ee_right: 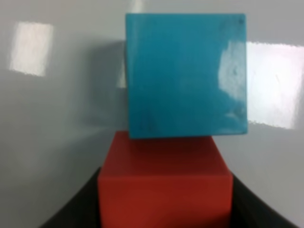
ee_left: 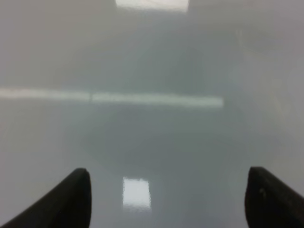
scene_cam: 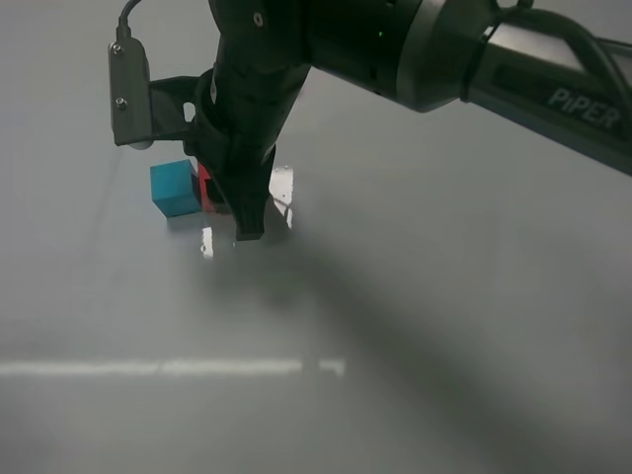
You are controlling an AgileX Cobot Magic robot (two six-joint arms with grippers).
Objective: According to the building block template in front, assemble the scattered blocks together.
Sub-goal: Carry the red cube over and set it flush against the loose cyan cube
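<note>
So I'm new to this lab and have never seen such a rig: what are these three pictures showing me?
It is a two-armed robot, each arm ending in a gripper. The high view looks down on a grey table; the other two come from cameras on the wrists. The right gripper is shut on a red cube, pressed against a teal cube resting on the table. The left wrist view shows only the left gripper, open over bare table. The bright patches are lamp reflections. The ready-joined template bar is not visible here.
</note>
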